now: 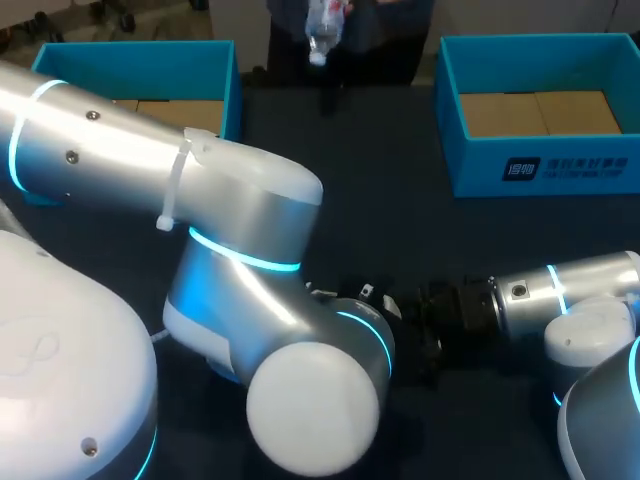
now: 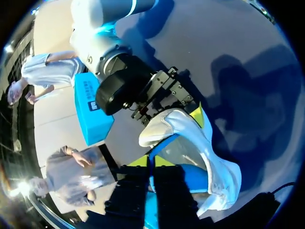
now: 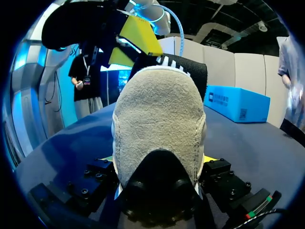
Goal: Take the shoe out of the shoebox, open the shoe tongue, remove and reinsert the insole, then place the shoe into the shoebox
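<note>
Hold the sneaker point(image 3: 159, 114) firm in the right hand point(image 3: 158, 160), clenched on its grey toe above the tabletop's middle, outside the shoebox point(image 1: 470, 170), and draw the tongue point(image 3: 188, 71) gently back with the left hand point(image 2: 151, 161), grip there unclear.

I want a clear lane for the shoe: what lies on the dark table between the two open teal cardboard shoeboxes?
Nothing: the head view shows only bare dark tabletop between the left teal shoebox and the right teal shoebox.
</note>
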